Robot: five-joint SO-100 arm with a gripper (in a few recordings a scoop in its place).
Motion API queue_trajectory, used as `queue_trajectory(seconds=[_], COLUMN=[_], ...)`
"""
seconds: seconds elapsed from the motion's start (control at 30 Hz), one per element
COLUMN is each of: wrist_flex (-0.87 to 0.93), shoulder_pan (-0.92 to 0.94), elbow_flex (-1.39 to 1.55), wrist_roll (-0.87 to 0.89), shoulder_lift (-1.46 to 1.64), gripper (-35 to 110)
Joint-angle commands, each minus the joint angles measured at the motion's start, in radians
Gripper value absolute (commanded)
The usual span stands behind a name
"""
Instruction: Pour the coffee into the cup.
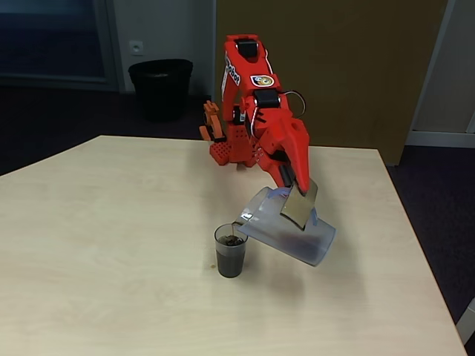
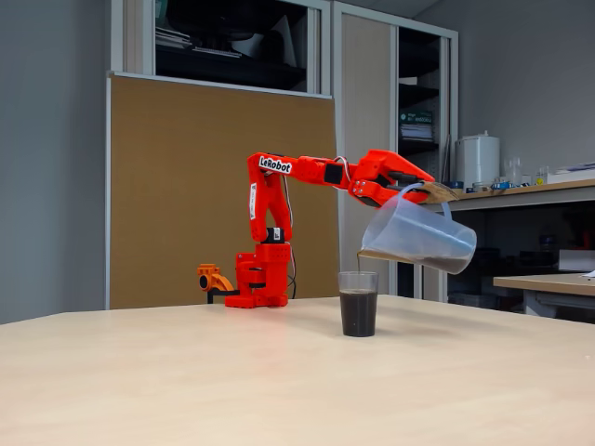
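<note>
My gripper [image 1: 298, 194] is clenched on the curved bluish handle [image 1: 298, 205] of the translucent jug [image 1: 289, 233], holding it clear of the worktop [image 1: 111, 245]. In the other fixed view the gripper [image 2: 429, 192] sits at the jug's [image 2: 418, 235] top, at about 12 o'clock of it.

The jug is tipped hard, spout [image 1: 243, 219] down toward 9 o'clock in both fixed views, base raised toward 3 o'clock. The spout hangs just above the cup's rim, over its 3 o'clock edge in a fixed view [image 1: 231, 251]; touching or not, can't tell.

The cup [image 2: 358, 303] stands upright on the worktop [image 2: 279, 390], near the picture's middle, at about 8 o'clock from the jug body. It is more than half full of the coffee [image 2: 358, 311], dark brown to near black through the clear wall. From above, the coffee [image 1: 231, 259] fills most of the cup, with a dark patch at the surface under the spout. A thin dark line runs from spout to cup in the side-on fixed view. A little dark liquid lies along the jug's lower wall near the spout.

My red arm [image 2: 307, 170] reaches from its base [image 2: 260, 283] at the worktop's far edge, at about 9 o'clock of the cup in that view. A black bin [image 1: 160, 87] stands on the floor behind the worktop, at 11 o'clock of the cup.
</note>
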Motion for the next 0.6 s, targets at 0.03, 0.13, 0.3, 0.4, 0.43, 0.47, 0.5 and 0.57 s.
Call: queue_trajectory(seconds=[0.03,0.13,0.3,0.4,0.43,0.47,0.5,0.57], wrist_flex=[0.020,0.035,0.064,0.092,0.106,0.118,0.135,0.175], shoulder_pan=[-0.015,-0.020,-0.028,-0.031,-0.032,-0.035,-0.038,-0.049], elbow_flex=[-0.054,-0.066,-0.083,-0.106,-0.117,-0.129,-0.143,-0.176], wrist_roll=[-0.018,-0.029,-0.067,-0.110,-0.132,-0.156,-0.186,-0.250], shoulder_lift=[0.040,0.037,0.029,0.018,0.014,0.008,0.002,-0.017], gripper=[0,0,0,0,0,0,0,0])
